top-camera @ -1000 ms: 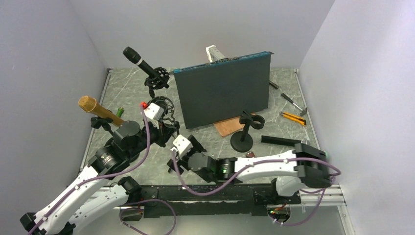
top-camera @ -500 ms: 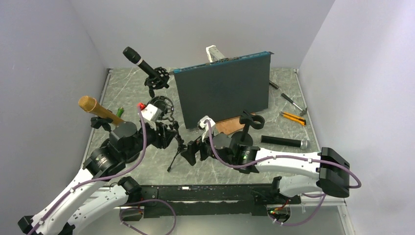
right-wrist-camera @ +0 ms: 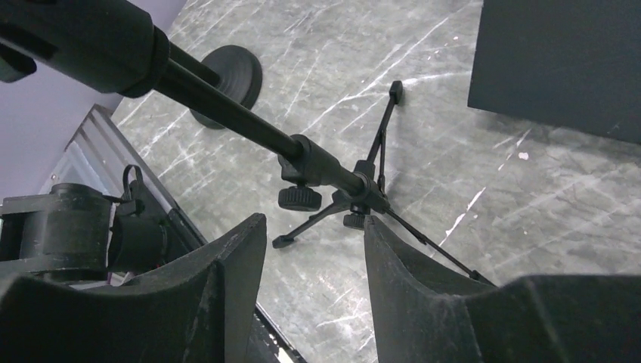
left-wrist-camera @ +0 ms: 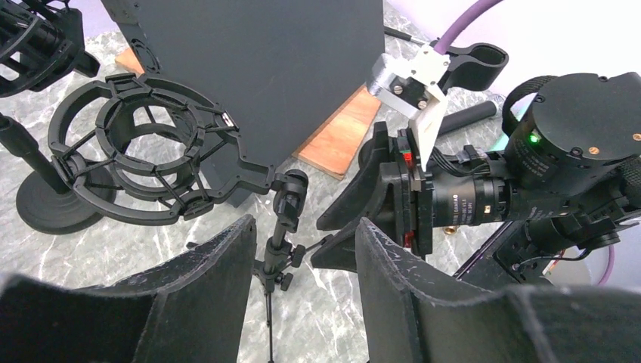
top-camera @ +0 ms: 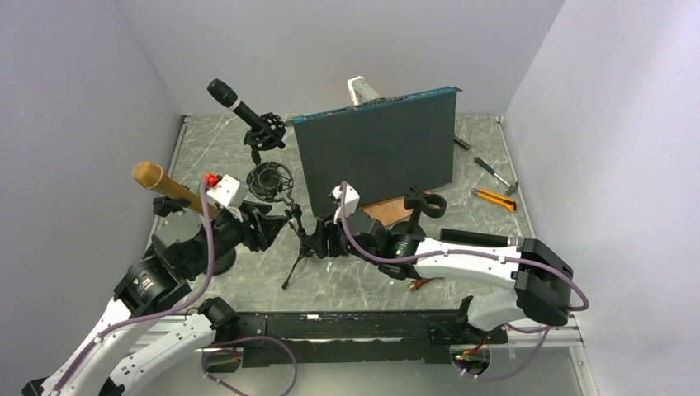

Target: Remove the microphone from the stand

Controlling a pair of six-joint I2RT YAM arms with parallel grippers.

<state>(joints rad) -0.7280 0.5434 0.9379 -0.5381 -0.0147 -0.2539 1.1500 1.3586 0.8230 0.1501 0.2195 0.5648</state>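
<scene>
A black microphone sits in a stand at the back left. A gold microphone sits in a stand at the left edge. A third black microphone lies flat on the table at the right. A small tripod stand carries an empty shock-mount ring, also in the left wrist view. My left gripper is open, just left of the tripod pole. My right gripper is open, just right of it, the pole ahead of its fingers.
A dark upright panel stands behind the tripod, a wooden board at its foot. An empty clip stand stands behind my right arm. A yellow knife and a hammer lie at the far right.
My right arm has shifted a little and turned at the tripod stand. My left gripper has drawn back to the left, uncovering the shock-mount ring.
</scene>
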